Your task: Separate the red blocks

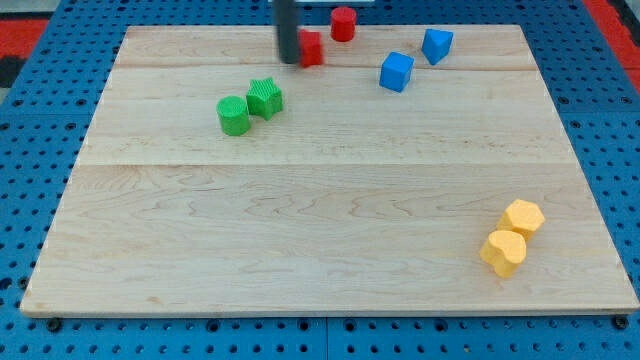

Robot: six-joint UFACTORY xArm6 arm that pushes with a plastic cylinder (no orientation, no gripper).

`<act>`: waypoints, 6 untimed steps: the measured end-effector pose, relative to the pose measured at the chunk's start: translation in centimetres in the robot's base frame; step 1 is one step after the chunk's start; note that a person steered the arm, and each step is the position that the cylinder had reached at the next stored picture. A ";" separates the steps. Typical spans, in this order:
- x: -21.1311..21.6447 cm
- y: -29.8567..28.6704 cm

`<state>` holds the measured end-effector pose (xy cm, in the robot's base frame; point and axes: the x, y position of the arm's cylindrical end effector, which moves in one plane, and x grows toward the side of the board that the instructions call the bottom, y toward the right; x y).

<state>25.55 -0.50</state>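
Two red blocks lie near the view's top centre. One red block (pixel 312 48) is partly hidden behind my rod; its shape is unclear. A red cylinder (pixel 343 23) stands up and to the right of it, a small gap apart. My tip (pixel 288 60) is at the left side of the nearer red block, touching or almost touching it.
A green cylinder (pixel 233 116) and a green star-like block (pixel 265 97) touch at the left centre. Two blue blocks (pixel 396 71) (pixel 436 45) lie at the top right. Two yellow blocks (pixel 522 217) (pixel 503 252) touch at the bottom right. The wooden board (pixel 300 260) sits on a blue pegboard.
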 end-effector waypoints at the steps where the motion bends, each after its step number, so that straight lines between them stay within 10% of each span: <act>1: 0.7 5.2; 3: -5.3 -5.9; 6: -6.0 5.0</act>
